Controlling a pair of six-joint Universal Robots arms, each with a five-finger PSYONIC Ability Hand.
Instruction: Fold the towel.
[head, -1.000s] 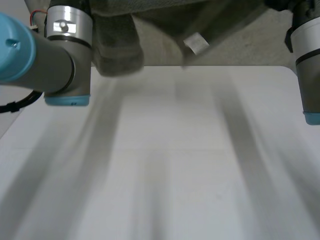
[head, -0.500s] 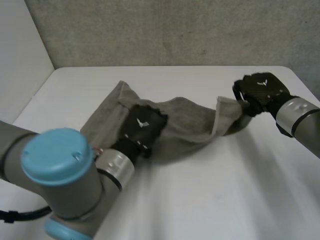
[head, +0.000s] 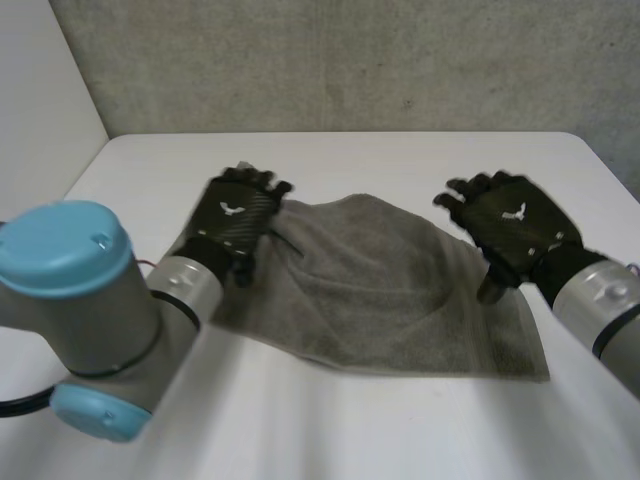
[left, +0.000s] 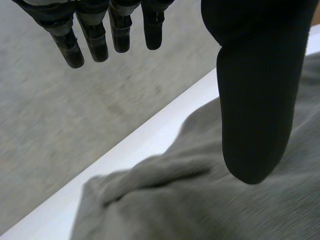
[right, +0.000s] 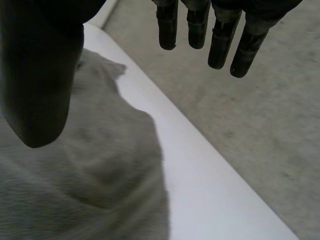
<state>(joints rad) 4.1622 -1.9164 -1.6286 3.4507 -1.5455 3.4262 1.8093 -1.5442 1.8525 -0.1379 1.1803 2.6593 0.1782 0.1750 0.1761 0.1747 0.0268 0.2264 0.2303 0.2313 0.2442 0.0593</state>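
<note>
1. A grey-brown terry towel (head: 380, 285) lies spread on the white rectangular table (head: 330, 420), in the middle and between the two hands. It is mostly flat, with soft wrinkles across it.
2. The towel's near right corner reaches toward the table's near side. Its far edge is uneven and sits close to the table's far rim.
3. The robot's black left hand (head: 235, 215) is at the towel's far left corner, overlapping the cloth's left edge in the head view.
4. In the left wrist view the left hand (left: 255, 75) has its fingers (left: 95, 35) straight and spread away from the thumb, with nothing held. The thumb hangs over the towel (left: 200, 200), where a rumpled ridge runs along the corner. Whether the hand touches the cloth, I cannot tell.
5. The black right hand (head: 510, 228) is at the towel's right edge, toward the far right corner.
6. In the right wrist view the right hand (right: 40, 75) is likewise wide open and grips nothing. Its straight fingers (right: 220, 35) point past the table (right: 200, 185), and its thumb is above the towel (right: 90, 185).
7. A speckled grey wall (head: 350, 60) stands behind the table.
8. The left arm (head: 70, 300), grey with a light-blue cap, fills the near left corner of the head view, and the right arm (head: 600, 300) comes in from the right.
</note>
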